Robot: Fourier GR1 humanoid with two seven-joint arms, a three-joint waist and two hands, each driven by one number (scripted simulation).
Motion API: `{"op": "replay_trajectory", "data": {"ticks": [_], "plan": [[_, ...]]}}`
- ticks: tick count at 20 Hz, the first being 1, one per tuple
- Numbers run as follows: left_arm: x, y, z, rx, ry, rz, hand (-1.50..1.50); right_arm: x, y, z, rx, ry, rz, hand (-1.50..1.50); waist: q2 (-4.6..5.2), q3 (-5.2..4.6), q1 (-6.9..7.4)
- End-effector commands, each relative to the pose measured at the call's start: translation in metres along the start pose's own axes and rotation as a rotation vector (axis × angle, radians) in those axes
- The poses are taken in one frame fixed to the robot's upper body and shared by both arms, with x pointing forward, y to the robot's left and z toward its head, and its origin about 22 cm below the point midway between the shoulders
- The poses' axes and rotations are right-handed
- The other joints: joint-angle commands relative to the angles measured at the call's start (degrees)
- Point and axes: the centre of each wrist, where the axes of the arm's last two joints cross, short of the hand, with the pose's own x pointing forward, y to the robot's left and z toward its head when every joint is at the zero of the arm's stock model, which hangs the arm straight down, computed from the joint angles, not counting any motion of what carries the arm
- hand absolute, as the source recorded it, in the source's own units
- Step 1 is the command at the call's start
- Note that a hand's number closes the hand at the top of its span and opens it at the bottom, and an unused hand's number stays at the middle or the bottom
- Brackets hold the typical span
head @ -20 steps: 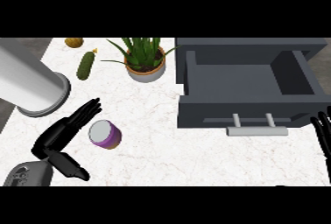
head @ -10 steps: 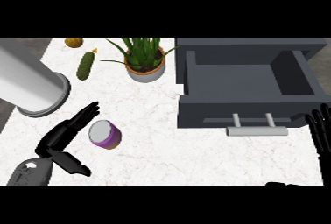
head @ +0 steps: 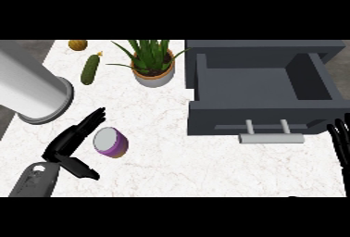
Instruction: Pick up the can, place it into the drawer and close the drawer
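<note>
A purple can (head: pixel 110 142) with a grey lid stands upright on the white marble counter (head: pixel 178 157), left of centre. My left hand (head: pixel 68 144) is right beside it on its left, fingers straight and pointing up past the can, thumb spread out below. Nothing is held. The dark grey drawer (head: pixel 263 88) stands open at the upper right, empty inside, with a light grey handle (head: pixel 270 137) on its front. My right hand (head: pixel 340 144) shows at the right edge just below the drawer front, fingers up and straight.
A large metal cylinder (head: pixel 31 90) stands at the left edge, just above my left hand. A potted plant (head: pixel 153 65) sits left of the drawer. A green cucumber (head: pixel 90 70) and a small brown item (head: pixel 78 45) lie at the back left.
My left hand has slid forward and closer to the can. My right hand is about where it was at first, near the drawer front. The can and drawer have not moved.
</note>
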Motion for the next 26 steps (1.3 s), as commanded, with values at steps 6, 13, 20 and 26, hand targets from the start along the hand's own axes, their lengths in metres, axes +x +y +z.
{"op": "replay_trajectory", "data": {"ticks": [6, 13, 20, 26], "plan": [[-0.013, 0.010, -0.002, -0.050, -0.038, 0.045, -1.50, -0.008, 0.008, -0.006, 0.010, -0.004, -0.004, -1.50, 0.10, -0.01, -0.11], [-0.019, -0.008, -0.032, -0.022, -0.026, 0.039, -1.50, 0.029, 0.007, 0.010, 0.001, -0.007, -0.001, -1.50, 0.24, -0.09, -0.90], [-0.021, -0.017, -0.035, -0.041, -0.051, 0.050, -1.50, 0.021, 0.006, -0.004, 0.017, -0.005, -0.007, -1.50, 0.09, -0.02, -0.22], [-0.030, -0.034, -0.039, -0.064, -0.048, 0.070, -1.50, 0.002, -0.007, 0.010, 0.003, -0.015, -0.003, -1.50, 0.16, -0.02, -0.48]]}}
